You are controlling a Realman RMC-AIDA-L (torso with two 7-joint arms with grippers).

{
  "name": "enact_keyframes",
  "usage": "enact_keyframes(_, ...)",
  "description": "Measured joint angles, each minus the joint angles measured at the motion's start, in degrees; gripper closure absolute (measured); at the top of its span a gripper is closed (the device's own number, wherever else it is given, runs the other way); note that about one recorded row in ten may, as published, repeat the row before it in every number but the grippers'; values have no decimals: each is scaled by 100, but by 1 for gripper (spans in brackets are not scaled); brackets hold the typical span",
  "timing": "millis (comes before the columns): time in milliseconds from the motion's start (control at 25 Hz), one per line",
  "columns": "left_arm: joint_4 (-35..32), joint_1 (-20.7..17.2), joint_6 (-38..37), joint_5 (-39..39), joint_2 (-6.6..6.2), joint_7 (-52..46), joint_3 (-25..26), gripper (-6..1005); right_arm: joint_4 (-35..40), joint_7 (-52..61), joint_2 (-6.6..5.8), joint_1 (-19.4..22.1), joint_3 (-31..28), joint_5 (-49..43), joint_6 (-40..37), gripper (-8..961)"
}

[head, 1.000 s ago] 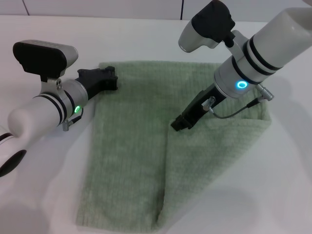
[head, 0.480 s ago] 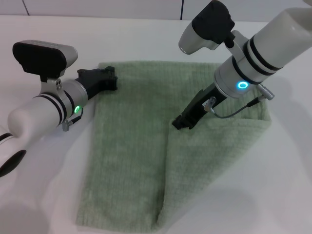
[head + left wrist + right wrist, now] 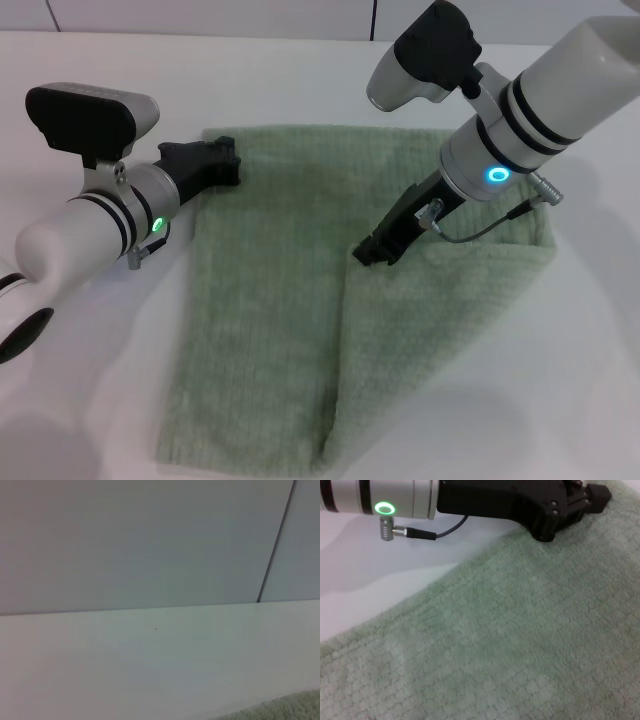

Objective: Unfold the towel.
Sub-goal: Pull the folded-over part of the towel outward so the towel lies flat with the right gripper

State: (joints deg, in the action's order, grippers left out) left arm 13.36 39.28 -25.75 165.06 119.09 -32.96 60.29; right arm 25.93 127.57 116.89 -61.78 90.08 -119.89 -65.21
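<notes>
**Towel half folded, both tools on it**

While the towel (image 3: 270, 300) lies on the white desk (image 3: 560, 400), its right part doubled over, the right tool (image 3: 375, 250) presses the fold edge and the left tool (image 3: 222, 163) touches the far-left corner; I cannot tell either tool's opening.

White table (image 3: 300, 70); sage-green towel (image 3: 270, 330) lies flat on it, right part folded over.

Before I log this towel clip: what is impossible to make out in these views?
- Right pincer: head view, whether it pinches the towel; the tip sinks into the fold.
- Left pincer: whether open or shut; its dark body hides the tips.
- Left wrist view: mostly wall and table.
</notes>
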Motion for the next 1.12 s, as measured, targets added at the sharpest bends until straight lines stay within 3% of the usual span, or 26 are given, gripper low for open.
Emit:
enact_keyframes(600, 0, 0, 0, 0, 0, 0, 4, 1000, 17, -55, -9, -27, 0, 1, -20, 948)
enact_keyframes(1120, 60, -18, 9, 0, -14, 0, -2, 1001, 1058, 248, -71, 305, -93, -212, -708, 949)
